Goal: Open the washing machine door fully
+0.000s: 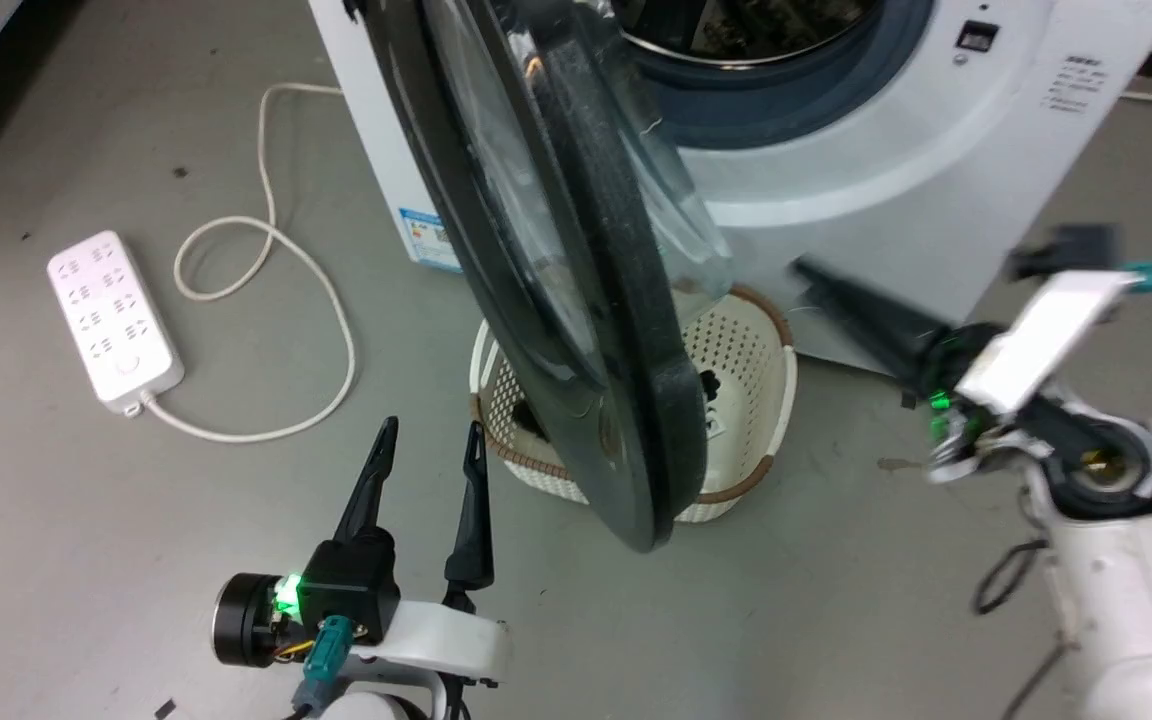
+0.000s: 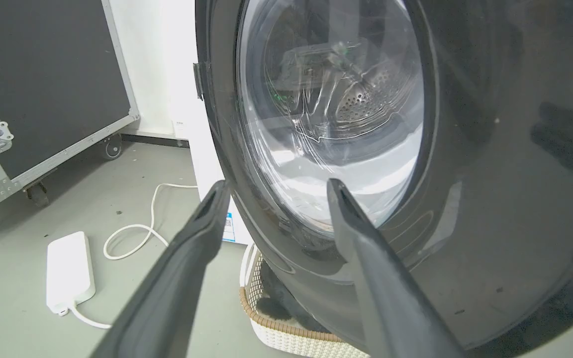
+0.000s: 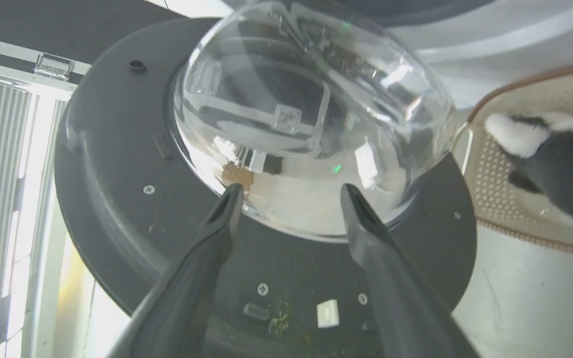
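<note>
Head view: the washing machine door [image 1: 576, 300] stands about half open, edge-on to me, hinged at the left side of the washing machine [image 1: 886, 150], over a basket [image 1: 746, 350]. It lies between my left gripper [image 1: 433, 430] and my blurred right gripper [image 1: 816, 275].

Left wrist view: the left gripper [image 2: 277, 184], fingers spread and empty, faces the door's glossy outer face [image 2: 465, 223], close ahead.

Right wrist view: the right gripper [image 3: 290, 188], fingers apart and holding nothing, faces the inner face [image 3: 117, 149] just below the glass window [image 3: 311, 109]. I judge this arm is on the pushing side, and the swing goes leftward.
</note>
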{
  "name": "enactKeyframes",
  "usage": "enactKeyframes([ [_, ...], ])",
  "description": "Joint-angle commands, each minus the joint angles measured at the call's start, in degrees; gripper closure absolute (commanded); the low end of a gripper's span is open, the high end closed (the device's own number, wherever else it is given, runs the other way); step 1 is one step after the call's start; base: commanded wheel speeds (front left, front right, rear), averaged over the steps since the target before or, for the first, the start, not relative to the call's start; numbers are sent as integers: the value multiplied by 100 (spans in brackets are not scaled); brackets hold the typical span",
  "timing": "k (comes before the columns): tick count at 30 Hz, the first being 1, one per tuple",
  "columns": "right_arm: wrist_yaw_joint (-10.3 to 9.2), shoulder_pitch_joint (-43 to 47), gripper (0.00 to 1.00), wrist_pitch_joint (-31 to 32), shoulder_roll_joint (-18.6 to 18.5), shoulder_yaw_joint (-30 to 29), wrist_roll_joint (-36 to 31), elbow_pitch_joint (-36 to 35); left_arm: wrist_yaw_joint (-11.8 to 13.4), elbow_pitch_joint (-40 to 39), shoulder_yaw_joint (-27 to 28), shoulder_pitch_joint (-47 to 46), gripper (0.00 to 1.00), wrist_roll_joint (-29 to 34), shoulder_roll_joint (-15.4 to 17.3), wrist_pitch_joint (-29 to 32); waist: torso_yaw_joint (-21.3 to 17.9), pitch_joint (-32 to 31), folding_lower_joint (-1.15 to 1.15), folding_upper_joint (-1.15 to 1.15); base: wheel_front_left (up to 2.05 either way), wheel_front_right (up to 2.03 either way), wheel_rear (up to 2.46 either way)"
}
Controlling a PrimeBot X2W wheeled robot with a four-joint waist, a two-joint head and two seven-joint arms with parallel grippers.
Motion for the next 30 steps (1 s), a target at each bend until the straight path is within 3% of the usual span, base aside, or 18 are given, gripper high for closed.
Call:
enactKeyframes([
  [1, 6, 186, 0, -284, -159, -87, -209, -275, -55, 64, 59, 58, 0, -22, 8, -30, -92, -99, 0, 0, 0, 0, 0],
  [4, 6, 456, 0, -1147, -514, -80, -899, -1080, -148, 161, 191, 62, 0, -36, 8, -30, -213, -222, 0, 0, 0, 0, 0],
  [8, 6, 968, 0, -2647, -1239, 356, -2183, -2031, -279, 218, 375, 85, 0, -32, 8, -30, -412, -373, 0, 0, 0, 0, 0],
  [11, 6, 1334, 0, -3857, -1866, 760, -3392, -2256, -350, 236, 483, 129, 0, -16, 8, -30, -565, -484, 0, 0, 0, 0, 0],
  [14, 6, 1680, 0, -4870, -2133, 844, -4482, -2135, -424, 259, 562, 181, 0, 4, 8, -30, -681, -606, 0, 0, 0, 0, 0],
  [19, 6, 2339, 0, -5571, -1717, 260, -5681, -2001, -465, 191, 687, 315, 0, 22, 8, -30, -848, -750, 0, 0, 0, 0, 0],
  [26, 6, 3330, 0, -5720, -686, -540, -6819, -2374, -530, 194, 650, 475, 0, 22, 8, -30, -982, -892, 0, 0, 0, 0, 0],
  [30, 6, 3658, 0, -5733, -232, -648, -7171, -2462, -546, 194, 605, 539, 0, 66, 8, -30, -1050, -894, 0, 0, 0, 0, 0],
])
